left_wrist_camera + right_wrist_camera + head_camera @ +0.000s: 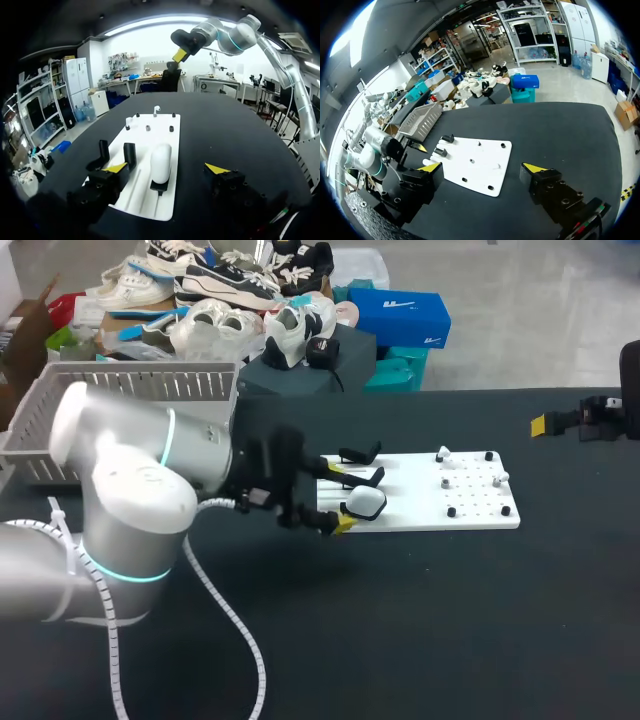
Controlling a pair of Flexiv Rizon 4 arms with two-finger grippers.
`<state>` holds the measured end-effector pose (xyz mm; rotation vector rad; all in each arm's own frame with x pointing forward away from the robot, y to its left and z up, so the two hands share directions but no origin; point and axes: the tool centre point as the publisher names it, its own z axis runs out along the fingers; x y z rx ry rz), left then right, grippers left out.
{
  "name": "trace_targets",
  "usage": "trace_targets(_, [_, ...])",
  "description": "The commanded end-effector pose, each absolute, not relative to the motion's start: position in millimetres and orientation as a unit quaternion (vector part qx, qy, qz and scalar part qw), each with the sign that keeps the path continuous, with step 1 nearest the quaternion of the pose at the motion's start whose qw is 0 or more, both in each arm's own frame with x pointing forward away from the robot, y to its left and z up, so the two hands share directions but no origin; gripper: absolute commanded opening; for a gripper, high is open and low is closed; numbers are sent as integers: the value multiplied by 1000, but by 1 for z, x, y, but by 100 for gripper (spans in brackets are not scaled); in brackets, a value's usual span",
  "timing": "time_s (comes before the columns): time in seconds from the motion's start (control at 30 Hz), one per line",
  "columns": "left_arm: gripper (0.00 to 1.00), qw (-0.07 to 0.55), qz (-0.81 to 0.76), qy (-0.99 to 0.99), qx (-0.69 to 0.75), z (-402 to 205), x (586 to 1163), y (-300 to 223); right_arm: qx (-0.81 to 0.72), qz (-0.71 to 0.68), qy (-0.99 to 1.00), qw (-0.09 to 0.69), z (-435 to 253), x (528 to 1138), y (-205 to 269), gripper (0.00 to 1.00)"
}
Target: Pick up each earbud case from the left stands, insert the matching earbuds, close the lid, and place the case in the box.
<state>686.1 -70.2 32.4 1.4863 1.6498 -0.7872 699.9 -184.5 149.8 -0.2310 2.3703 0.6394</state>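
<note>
A white earbud case (365,502) stands on a black stand at the left end of the white board (420,508). My left gripper (338,497) is open around it. In the left wrist view the case (161,161) sits between the spread fingers of that gripper (166,168), touching neither. Two empty black stands (102,154) (130,152) are beside it. Small white earbuds (443,454) (503,477) perch on pegs at the board's right end. My right gripper (545,424) hangs open, high at the far right, looking down on the board (480,167) past its own fingers (482,168).
A white slotted basket (120,405) stands at the back left of the black table, behind my left arm (130,500). Small black pegs (452,511) dot the board's right end. A white cable (225,610) trails from the left arm across the table.
</note>
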Motion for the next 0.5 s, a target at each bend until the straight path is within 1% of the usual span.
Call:
trace_targets(0.03, [100, 379, -307, 648, 585, 25, 692, -75, -89, 245, 907, 331, 150, 700, -185, 100])
trace_targets(0.5, [100, 371, -319, 639, 593, 21, 697, -83, -89, 245, 907, 331, 150, 700, -185, 100])
